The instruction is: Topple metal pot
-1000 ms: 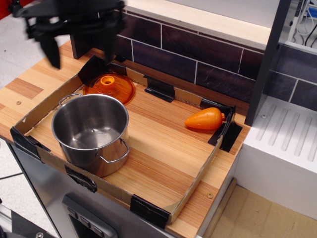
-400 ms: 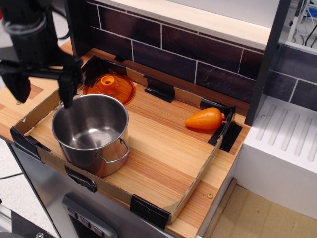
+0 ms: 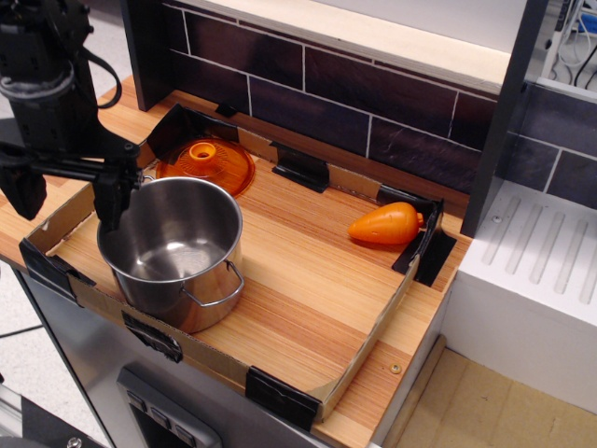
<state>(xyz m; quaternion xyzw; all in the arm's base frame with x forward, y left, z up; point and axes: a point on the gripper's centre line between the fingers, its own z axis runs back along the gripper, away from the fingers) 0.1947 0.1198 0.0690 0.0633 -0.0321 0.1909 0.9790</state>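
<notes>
Lower now than a moment ago, my gripper [image 3: 63, 191] hangs with jaws spread wide at the left rim of one metal pot [image 3: 173, 250], upright near the desk's front-left corner. I count one orange lid [image 3: 206, 165] behind it, one carrot [image 3: 385, 224] toward the right edge.

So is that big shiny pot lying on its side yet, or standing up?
Standing upright. The metal pot sits on its base, its round opening facing up and its empty inside visible. The open tool is at its left rim.
</notes>
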